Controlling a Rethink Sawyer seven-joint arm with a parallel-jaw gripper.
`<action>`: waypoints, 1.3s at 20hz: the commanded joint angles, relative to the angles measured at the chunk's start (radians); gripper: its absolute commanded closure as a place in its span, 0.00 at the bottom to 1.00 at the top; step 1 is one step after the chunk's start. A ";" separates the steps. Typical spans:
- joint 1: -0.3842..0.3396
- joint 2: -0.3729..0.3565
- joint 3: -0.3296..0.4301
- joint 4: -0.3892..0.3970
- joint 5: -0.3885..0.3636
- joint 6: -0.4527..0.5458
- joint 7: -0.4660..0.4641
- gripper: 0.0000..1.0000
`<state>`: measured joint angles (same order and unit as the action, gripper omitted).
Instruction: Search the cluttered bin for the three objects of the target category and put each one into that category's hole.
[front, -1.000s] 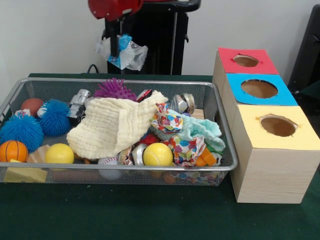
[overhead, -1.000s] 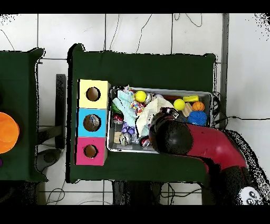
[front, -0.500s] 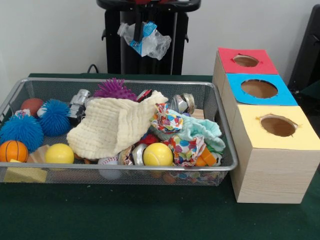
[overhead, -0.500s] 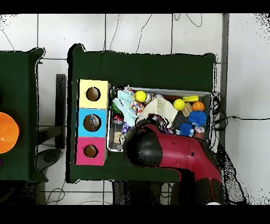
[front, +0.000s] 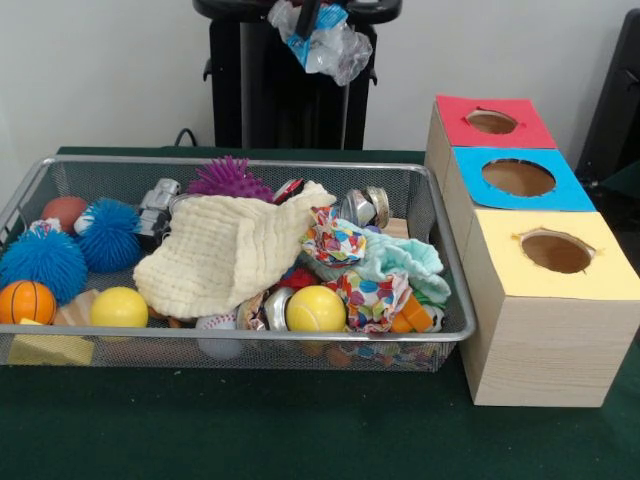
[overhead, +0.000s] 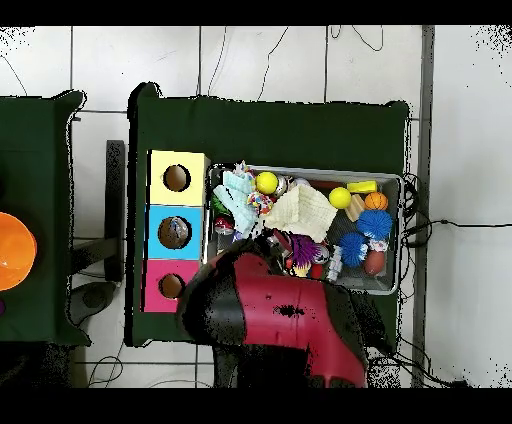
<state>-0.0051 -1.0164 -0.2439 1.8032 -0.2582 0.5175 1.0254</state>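
Note:
A crushed clear plastic bottle (front: 322, 32) with a blue-and-white label hangs high above the table, in front of the black pedestal. My gripper (front: 311, 8) shows only as dark tips at the front view's top edge and is shut on the bottle. It is above and behind the silver wire-mesh bin (front: 250, 337), a little left of the boxes. In the overhead view my red arm (overhead: 285, 318) hides the gripper and the bottle; its head lies over the bin's (overhead: 401, 196) corner beside the red box (overhead: 158, 292). No other clear bottle shows in the bin.
Three wooden boxes with round holes stand right of the bin: red-topped (front: 462, 108), blue-topped (front: 470, 163), yellow-topped (front: 500, 272). The bin holds a cream cloth (front: 225, 250), patterned cloths (front: 345, 250), yellow balls (front: 316, 308), blue spiky balls (front: 45, 262), a purple spiky ball (front: 230, 178) and crushed silver cans (front: 362, 205).
The bottle has moved right and upward in the front view. In the overhead view the arm has swung toward the red box, uncovering more of the bin's contents.

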 joint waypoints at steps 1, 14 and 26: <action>0.149 0.111 -0.247 -0.175 -0.070 -0.021 0.491 1.00; 0.351 0.302 -0.381 -0.367 -0.033 0.209 0.623 1.00; 0.429 0.379 -0.384 -0.389 0.071 0.275 0.739 1.00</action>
<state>0.4142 -0.7140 -0.6427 1.4429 -0.2449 0.6563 1.4414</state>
